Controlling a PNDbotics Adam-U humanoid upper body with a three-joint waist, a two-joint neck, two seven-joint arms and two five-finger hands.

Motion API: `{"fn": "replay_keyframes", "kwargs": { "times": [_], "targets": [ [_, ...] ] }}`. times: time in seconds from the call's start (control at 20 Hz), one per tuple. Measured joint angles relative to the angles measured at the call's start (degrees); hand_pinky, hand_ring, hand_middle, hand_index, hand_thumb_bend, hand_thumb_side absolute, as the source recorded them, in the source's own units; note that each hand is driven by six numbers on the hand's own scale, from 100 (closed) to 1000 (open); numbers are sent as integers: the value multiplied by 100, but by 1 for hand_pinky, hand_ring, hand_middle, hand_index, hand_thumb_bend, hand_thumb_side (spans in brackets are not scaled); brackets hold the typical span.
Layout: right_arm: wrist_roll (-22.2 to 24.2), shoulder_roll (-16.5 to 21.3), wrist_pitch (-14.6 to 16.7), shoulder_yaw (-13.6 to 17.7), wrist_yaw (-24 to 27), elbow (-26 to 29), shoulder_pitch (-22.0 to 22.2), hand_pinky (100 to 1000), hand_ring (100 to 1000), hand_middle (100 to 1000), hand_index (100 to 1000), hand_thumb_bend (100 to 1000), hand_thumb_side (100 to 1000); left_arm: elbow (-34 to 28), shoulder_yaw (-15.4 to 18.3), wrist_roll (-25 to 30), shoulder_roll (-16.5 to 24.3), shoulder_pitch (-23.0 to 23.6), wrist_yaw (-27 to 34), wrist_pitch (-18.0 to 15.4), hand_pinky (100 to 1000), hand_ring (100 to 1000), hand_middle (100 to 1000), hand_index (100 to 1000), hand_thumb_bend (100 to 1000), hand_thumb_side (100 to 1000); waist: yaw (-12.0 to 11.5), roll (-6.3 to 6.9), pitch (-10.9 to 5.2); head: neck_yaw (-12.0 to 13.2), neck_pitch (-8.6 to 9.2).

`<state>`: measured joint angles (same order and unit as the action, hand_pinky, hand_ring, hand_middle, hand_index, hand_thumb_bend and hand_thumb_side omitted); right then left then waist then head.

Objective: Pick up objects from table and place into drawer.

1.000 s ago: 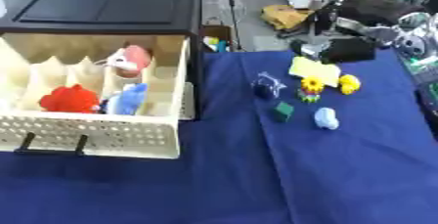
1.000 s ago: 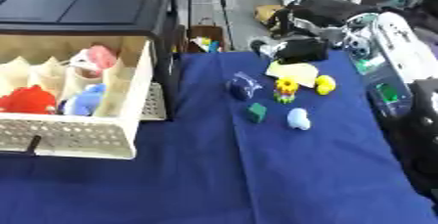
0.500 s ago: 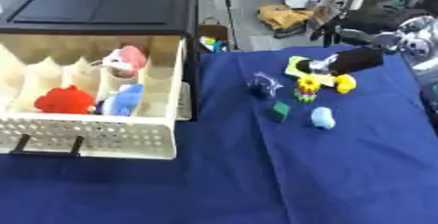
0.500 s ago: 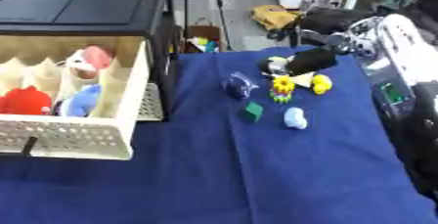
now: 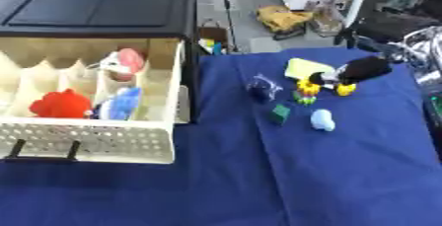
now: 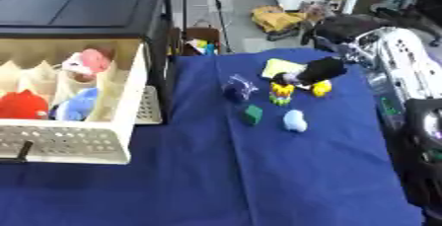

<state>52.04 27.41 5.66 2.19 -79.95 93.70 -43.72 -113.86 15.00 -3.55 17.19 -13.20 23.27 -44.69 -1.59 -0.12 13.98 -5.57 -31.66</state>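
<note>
Three toys in open drawer; six small objects left on desk. Right robot hand over yellow cluster, finger state unclear, nothing visibly held.

- Your drawer stands pulled open at the left, cream, with a perforated front and dividers inside.
- In it you have a red toy, a light blue toy just beside that, and a pink-and-white toy farther back.
- On the blue cloth lie a dark blue piece, a small green block, a pale blue blob, a yellow-topped colourful toy, a yellow ball-like toy and a flat yellow sheet — all clustered near one another.
</note>
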Motion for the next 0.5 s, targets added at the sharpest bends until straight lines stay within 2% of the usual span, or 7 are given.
{"fn": "replay_keyframes", "kwargs": {
  "times": [0.15,0.3,0.5],
  "targets": [
    [1,-184,-99,129,-38,121,125,603,803,802,899,620,879,0,1,-12,0,-1,-10,12,794,851,819,915,311,1000,6,-3,7,0,1],
    [1,-400,-233,280,-27,205,278,596,819,802,907,549,730,0,2,-24,0,-5,-11,23,794,851,819,915,311,1000,13,-7,12,0,2],
    [4,-582,-372,401,14,205,411,595,818,802,907,539,714,0,2,-30,0,-21,-11,21,794,851,819,915,311,1000,14,-11,15,0,3]
  ]
}}
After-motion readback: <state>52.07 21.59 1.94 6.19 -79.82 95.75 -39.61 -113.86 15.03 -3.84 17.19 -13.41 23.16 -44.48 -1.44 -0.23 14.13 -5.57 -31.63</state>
